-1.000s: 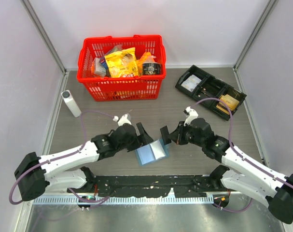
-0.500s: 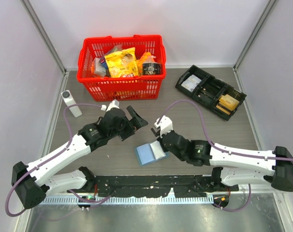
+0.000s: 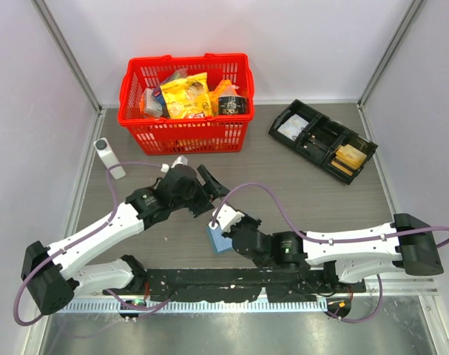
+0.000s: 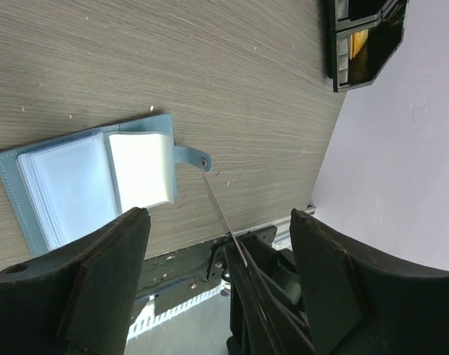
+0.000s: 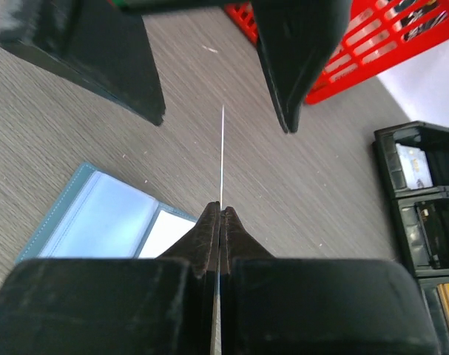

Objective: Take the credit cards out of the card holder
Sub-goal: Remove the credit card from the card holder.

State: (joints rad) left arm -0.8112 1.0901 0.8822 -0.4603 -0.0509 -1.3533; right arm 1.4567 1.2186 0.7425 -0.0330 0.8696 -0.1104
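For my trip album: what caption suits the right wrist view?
Right claw pinches a thin card edge-on near the open blue card holder, left claw open beyond.

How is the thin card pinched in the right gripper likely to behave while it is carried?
The thin card shows edge-on as a dead-straight line, so it is probably stiff, not floppy. The right gripper pinches only one end, so it may pivot or slip if bumped. So thin, it is likely very light.

card holder (image 3: 215, 241) mostly under right gripper (image 3: 225, 223); credit card (image 5: 222, 155) edge-on
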